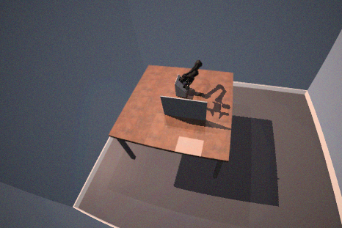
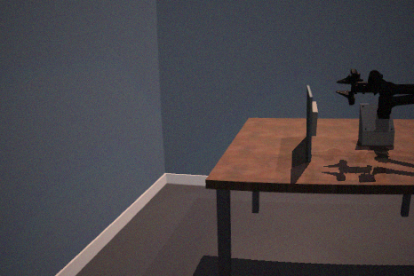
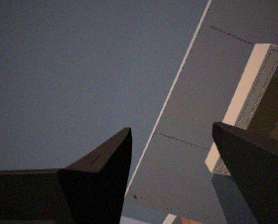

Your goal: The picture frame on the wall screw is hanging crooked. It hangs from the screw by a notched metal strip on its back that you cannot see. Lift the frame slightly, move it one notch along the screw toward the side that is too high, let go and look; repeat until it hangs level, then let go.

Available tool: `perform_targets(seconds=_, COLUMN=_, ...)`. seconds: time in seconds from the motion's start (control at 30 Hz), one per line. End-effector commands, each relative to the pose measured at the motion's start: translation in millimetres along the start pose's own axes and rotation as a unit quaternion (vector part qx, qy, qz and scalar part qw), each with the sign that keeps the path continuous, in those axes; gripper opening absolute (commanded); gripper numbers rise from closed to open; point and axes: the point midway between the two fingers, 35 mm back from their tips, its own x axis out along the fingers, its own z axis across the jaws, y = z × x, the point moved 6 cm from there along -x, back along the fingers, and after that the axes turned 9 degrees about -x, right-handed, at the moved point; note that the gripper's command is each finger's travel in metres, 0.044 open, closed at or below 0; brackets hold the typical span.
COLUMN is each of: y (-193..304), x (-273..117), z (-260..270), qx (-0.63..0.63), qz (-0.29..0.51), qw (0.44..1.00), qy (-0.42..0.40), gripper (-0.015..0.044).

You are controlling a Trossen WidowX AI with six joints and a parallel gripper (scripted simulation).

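Note:
The picture frame [image 2: 314, 118] [image 3: 243, 87] hangs on the near face of a thin upright panel [image 1: 184, 109] [image 2: 309, 148] [image 3: 182, 100]. The wrist view shows only its pale left side, grey inner border and part of a dark picture. The exterior camera sees it nearly edge-on, and in the top view the panel hides it. How far it tilts cannot be read surely. The screw and the notched strip are hidden. My gripper [image 2: 339, 87] [image 3: 171, 131] is open and empty, short of the panel and higher than the frame. In the wrist view the right finger overlaps the frame's lower left.
The panel stands on a brown wooden table [image 1: 139, 115] [image 2: 266, 139]. The arm's grey base block [image 2: 375, 137] is behind the gripper. A pale square [image 1: 190, 146] lies near the table edge beyond the panel. Arm and panel shadows fall across the table.

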Motion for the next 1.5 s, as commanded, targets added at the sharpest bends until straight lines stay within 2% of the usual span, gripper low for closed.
perform_targets(seconds=0.0, y=0, x=0, z=0, qx=-0.001, qz=0.002, qw=1.0, qy=0.001, gripper=0.026)
perform_targets(seconds=0.6, y=0, x=0, z=0, qx=-0.001, qz=0.002, qw=1.0, qy=0.001, gripper=0.026)
perform_targets(seconds=0.93, y=26, x=-7, z=-44, qx=0.142, qz=0.002, qw=0.99, qy=0.001, gripper=0.026)
perform_targets(seconds=1.47, y=26, x=-8, z=-44, qx=0.145, qz=0.002, qw=0.989, qy=0.001, gripper=0.026)
